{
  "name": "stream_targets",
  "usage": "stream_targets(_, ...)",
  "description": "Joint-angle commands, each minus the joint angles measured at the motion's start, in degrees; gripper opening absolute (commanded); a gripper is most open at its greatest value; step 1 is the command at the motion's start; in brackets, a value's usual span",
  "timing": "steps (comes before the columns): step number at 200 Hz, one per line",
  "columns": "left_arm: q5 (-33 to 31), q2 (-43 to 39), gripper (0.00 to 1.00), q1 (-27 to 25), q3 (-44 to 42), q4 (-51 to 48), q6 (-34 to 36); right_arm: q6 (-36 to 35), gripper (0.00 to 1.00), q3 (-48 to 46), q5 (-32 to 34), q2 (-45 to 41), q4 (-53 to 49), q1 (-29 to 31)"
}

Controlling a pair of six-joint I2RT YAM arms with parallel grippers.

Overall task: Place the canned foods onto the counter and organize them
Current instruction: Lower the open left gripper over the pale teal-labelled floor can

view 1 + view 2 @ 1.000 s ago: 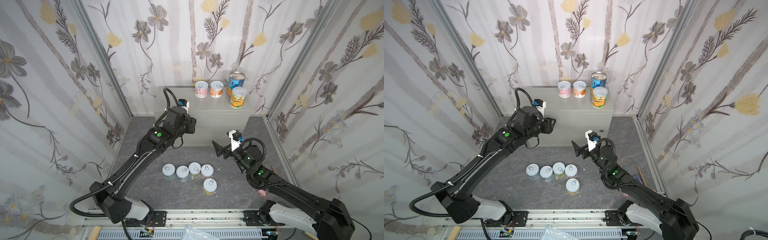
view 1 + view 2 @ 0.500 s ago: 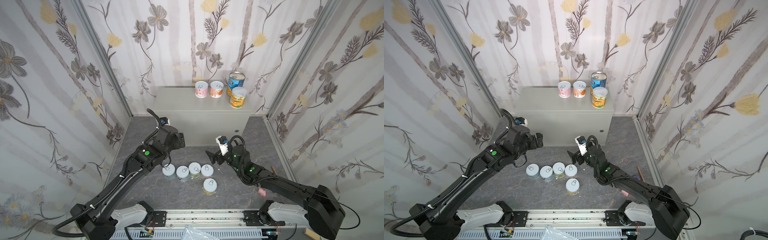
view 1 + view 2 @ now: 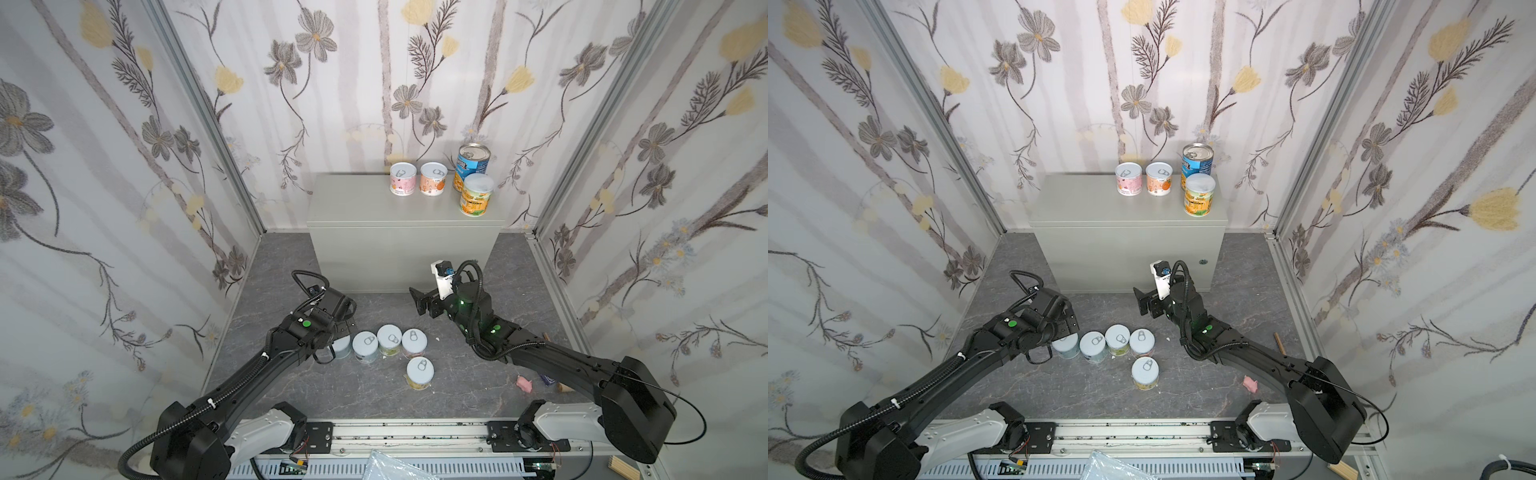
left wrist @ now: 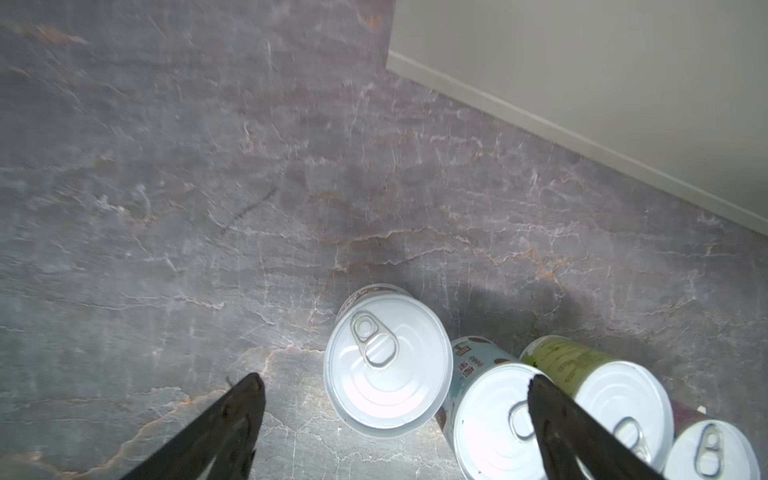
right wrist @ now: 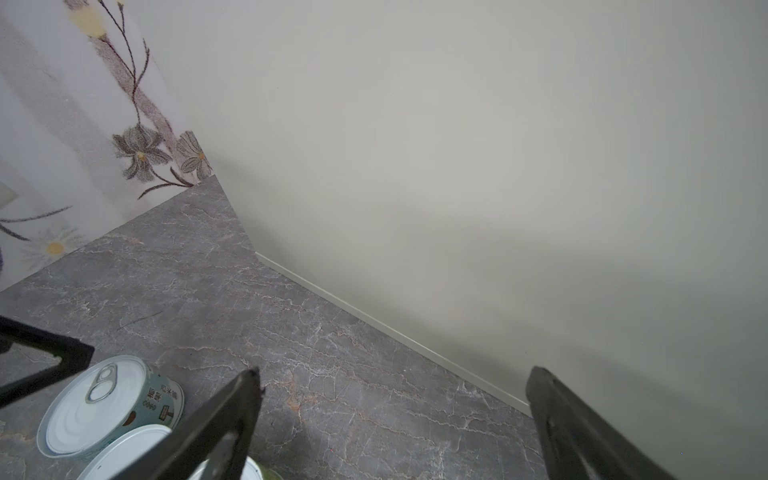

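Ops: Labels, anything readable?

Bench: No. The blue can (image 3: 471, 164) has print on it, too small to read. The left wrist view shows characters on the teal label of the second can (image 4: 486, 403), but I can't make them out. The green-label can (image 4: 602, 374) beside it is blurred.

Ops: Can positions?

Bench: Four are upright on the surface (image 3: 374, 208), back right. The pink can (image 3: 402, 178) and peach can (image 3: 433, 178) stand side by side. The blue can is in the corner, with the orange-yellow can (image 3: 476, 199) just in front of it. Five are upright on the floor (image 3: 457, 395). The left-end can (image 4: 388, 359), second can, green-label can and fourth can (image 3: 414, 343) are packed side by side. The fifth can (image 3: 419, 373) stands just in front of the fourth.

Ops: Grippers?

Bench: The left gripper (image 4: 393, 377) has its jaws spread wide and holds nothing. In its wrist view the left-end can's lid sits between the fingers; I can't tell whether they touch it. In both top views it hangs over that can and hides most of it. The right gripper (image 3: 419, 301) is also spread wide and empty. It is above the floor between the cans and the surface's front, touching nothing.

Ops: Versus a second ago?

Bench: The left gripper was up by the surface's front edge and has dropped to the floor cans. The right gripper dipped toward them half a second ago and is now further left than it was. No can has moved.
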Motion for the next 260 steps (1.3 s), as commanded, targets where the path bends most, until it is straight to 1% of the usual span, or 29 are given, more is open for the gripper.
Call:
stream_targets(1, 3.22, 0.1, 1.0, 0.12, -2.68, 5.3, -1.1, 1.4, 1.0, 0.47, 0.01, 0.54, 1.52, 0.07)
stream_targets(13, 1.72, 0.21, 1.0, 0.11, -4.36, 5.85, -1.03, 1.49, 1.0, 0.47, -0.19, 0.74, 1.54, 0.12)
stream_targets(18, 1.72, 0.26, 1.0, 0.15, -5.13, 6.83, -0.8, 1.57, 1.0, 0.47, -0.19, 0.85, 1.58, 0.06)
stream_targets(22, 1.69, 0.3, 1.0, 0.21, -5.78, 7.73, -0.67, 1.54, 1.0, 2.21, -0.27, 0.85, 1.52, 0.1)
stream_targets(41, 2.28, 0.91, 1.0, 0.15, -7.96, 11.62, -0.43, 1.8, 1.0, 2.71, -0.53, 1.05, 1.43, 0.12)
stream_targets(64, -0.49, 2.85, 1.0, 0.22, -8.57, 11.5, -1.54, 2.46, 1.0, 2.92, -0.98, 1.14, 1.43, 0.18)
stream_targets(92, -0.32, 5.25, 1.0, 0.43, -8.88, 15.17, -0.58, 2.98, 1.0, 3.27, -1.68, 1.63, 1.29, 0.22)
stream_targets(117, -3.39, 7.3, 1.0, 0.72, -8.78, 14.56, -2.77, 3.16, 1.0, 3.59, -2.03, 1.84, 0.84, 0.35)
stream_targets(133, -3.68, 7.45, 1.0, 1.02, -8.95, 13.39, -2.93, 3.23, 1.0, 3.77, -2.17, 1.93, 0.77, 0.43)
stream_targets(158, -3.52, 4.77, 0.92, 1.24, -10.72, 10.86, -2.42, 3.1, 1.0, 3.97, -2.26, 2.1, 0.46, 0.5)
stream_targets(172, -2.33, 2.75, 0.88, 1.6, -12.5, 10.9, -2.18, 3.07, 1.0, 4.13, -2.54, 2.53, 0.61, 0.49)
stream_targets(189, -0.51, 1.48, 0.87, 2.18, -13.78, 11.62, -0.93, 3.07, 1.0, 4.67, -2.98, 3.12, 0.4, 0.48)
stream_targets(202, -1.04, 1.95, 0.87, 2.16, -13.59, 10.94, -0.67, 3.07, 1.0, 5.21, -3.38, 3.63, 0.28, 0.55)
stream_targets(211, -0.94, 2.59, 0.89, 2.3, -13.47, 11.16, -0.22, 3.1, 1.0, 5.6, -3.59, 3.9, 0.12, 0.57)
stream_targets(225, 1.13, 3.35, 0.93, 2.31, -14.25, 13.92, 1.49, 3.09, 1.0, 6.05, -3.69, 4.25, -0.22, 0.71)
stream_targets(236, 1.47, 3.46, 0.95, 2.13, -15.9, 16.85, 1.97, 3.07, 1.0, 6.17, -3.73, 4.43, -0.31, 0.75)
stream_targets(245, 0.24, 3.13, 0.95, 1.81, -17.58, 19.2, 1.87, 3.07, 1.0, 6.14, -3.76, 4.48, -0.33, 0.8)
stream_targets(260, -4.44, 2.64, 0.97, 0.92, -19.1, 20.01, 0.6, 3.07, 1.0, 6.17, -3.7, 4.56, -0.56, 0.74)
